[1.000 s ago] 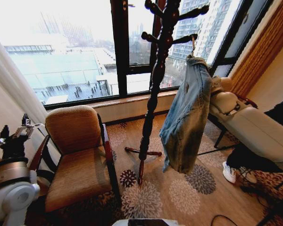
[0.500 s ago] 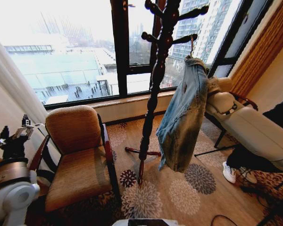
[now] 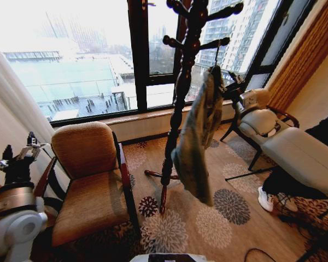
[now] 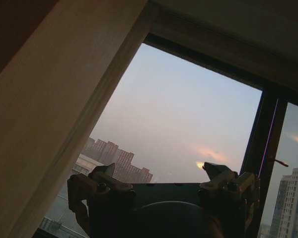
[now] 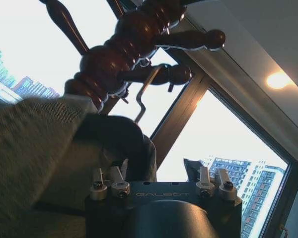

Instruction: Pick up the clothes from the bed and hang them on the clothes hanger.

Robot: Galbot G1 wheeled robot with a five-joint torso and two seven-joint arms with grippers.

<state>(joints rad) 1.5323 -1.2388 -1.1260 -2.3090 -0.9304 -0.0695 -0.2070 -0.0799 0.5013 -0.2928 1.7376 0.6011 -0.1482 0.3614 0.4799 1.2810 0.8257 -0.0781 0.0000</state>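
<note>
1. Presently, in the head view, the clothes (image 3: 198, 136), a faded denim jacket, hang edge-on just right of centre frame, running from upper centre down past mid-height, off the floor.
2. The jacket sits on the clothes hanger (image 5: 148, 94); its metal hook is over a peg of the dark wooden coat stand (image 3: 181, 82), seen near upper centre in the right wrist view. The hanger's body is partly hidden under cloth.
3. Right gripper (image 5: 159, 171): low centre of the right wrist view, fingers spread apart, the hanger's dark end showing between them. Jacket cloth (image 5: 35, 148) fills the left half of that frame, just beside the gripper; contact cannot be judged. In the head view the gripper (image 3: 228, 87) is just right of the jacket's top, right by the cloth.
4. Left gripper (image 3: 17, 155): lower left of the head view, raised and pointing up beside the brown armchair (image 3: 90, 180), well apart from the jacket. In the left wrist view its fingers (image 4: 102, 181) stand wide apart against the window and sky, empty.
5. Floor is a beige floral carpet (image 3: 208, 224). Coat stand's base stands on it, centre frame, right of the armchair.
6. Window (image 3: 87, 60) spans the upper frame behind stand and chair.
</note>
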